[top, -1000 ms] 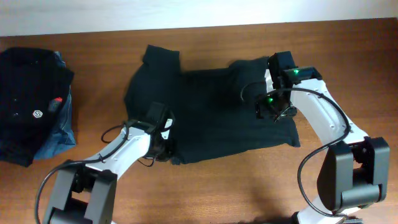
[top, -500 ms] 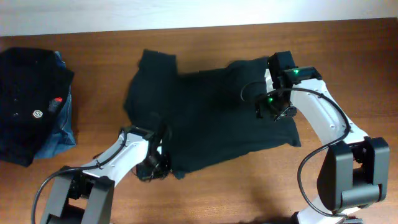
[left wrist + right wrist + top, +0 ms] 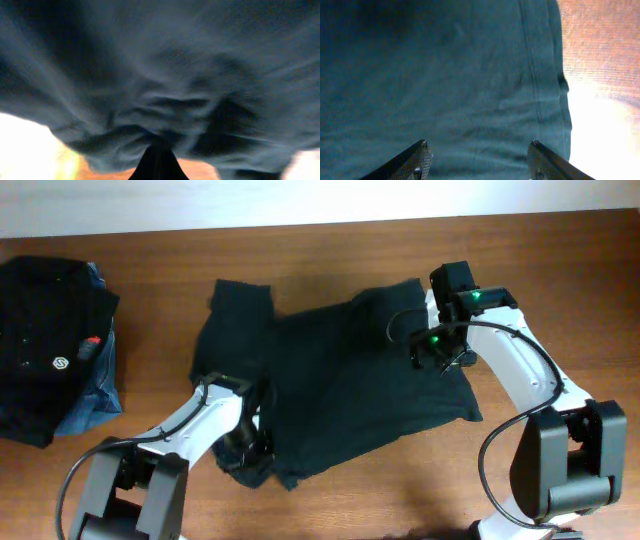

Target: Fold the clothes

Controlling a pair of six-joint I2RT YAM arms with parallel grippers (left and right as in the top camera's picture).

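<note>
A dark navy T-shirt lies spread on the wooden table, skewed, with one sleeve at the back left. My left gripper is shut on the shirt's front left hem and holds it bunched near the table's front. In the left wrist view the cloth fills the frame above the closed jaws. My right gripper is open and rests over the shirt's right side. In the right wrist view its two fingers straddle flat cloth near the shirt's seamed edge.
A pile of folded dark clothes with a blue garment under it sits at the left edge of the table. Bare wood shows to the right of the shirt in the right wrist view.
My left gripper has pulled the shirt's front left hem toward the table's front. The shirt's left side has slid and skewed forward. The right arm has stayed in place.
</note>
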